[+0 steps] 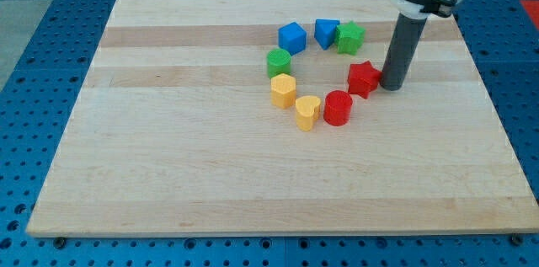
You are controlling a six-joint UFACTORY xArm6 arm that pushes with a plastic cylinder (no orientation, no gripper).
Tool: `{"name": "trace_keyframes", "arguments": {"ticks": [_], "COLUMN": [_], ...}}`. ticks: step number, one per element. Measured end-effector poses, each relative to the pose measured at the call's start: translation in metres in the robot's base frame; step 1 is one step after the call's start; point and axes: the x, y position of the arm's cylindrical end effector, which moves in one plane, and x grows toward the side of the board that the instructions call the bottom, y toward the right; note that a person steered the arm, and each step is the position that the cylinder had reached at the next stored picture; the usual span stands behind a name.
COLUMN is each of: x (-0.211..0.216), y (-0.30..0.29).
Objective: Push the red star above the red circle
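The red star (363, 77) lies on the wooden board (210, 174), right of centre. The red circle (338, 108) sits just below and to the left of it, close to touching. My tip (392, 87) rests on the board right against the star's right side. The dark rod rises from there toward the view's top right.
A ring of other blocks lies left of the star: a blue cube (292, 37), a blue triangle (326, 32), a green block (350, 38), a green circle (279, 62), a yellow block (283, 91) and a yellow heart (307, 112).
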Motion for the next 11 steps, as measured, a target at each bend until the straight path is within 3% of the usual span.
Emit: {"name": "trace_keyframes", "arguments": {"ticks": [11], "x": [-0.01], "y": [-0.04]}}
